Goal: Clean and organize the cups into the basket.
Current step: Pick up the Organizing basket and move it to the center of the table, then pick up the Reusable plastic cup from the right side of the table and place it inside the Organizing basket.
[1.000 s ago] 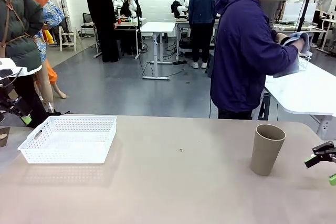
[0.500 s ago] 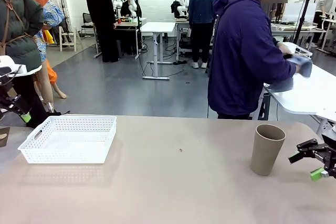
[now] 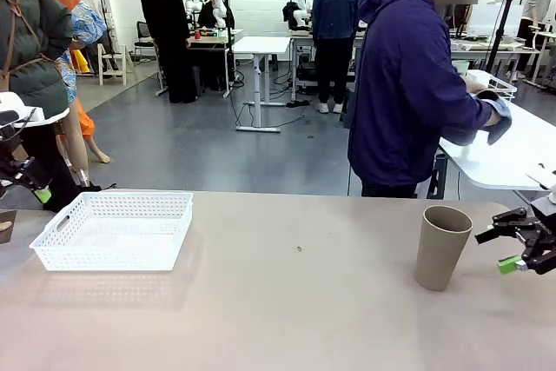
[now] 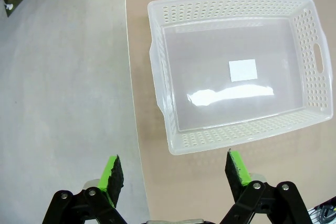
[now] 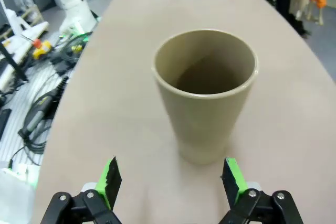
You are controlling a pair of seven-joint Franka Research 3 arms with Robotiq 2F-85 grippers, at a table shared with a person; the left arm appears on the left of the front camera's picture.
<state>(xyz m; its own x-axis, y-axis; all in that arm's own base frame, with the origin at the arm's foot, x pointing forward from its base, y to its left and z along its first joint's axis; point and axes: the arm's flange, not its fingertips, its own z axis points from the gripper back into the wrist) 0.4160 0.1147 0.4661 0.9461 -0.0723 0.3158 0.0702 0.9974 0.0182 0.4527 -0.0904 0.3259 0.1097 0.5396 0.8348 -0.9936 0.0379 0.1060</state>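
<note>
In the front view, one tan cup (image 3: 442, 247) stands upright on the counter (image 3: 304, 301) at lower right. The white basket (image 3: 113, 260) sits at lower left, well apart from it, with no cup inside. The right gripper (image 3: 493, 250) hovers just beside the cup, jaws apart.

In the left wrist view, the left gripper (image 4: 174, 167) hangs over the basket's side, jaws apart and holding nothing.

In the right wrist view, the cup fills the centre, ahead of the open jaws.

We judge the task is only beginning: the cup is not yet grasped.
</note>
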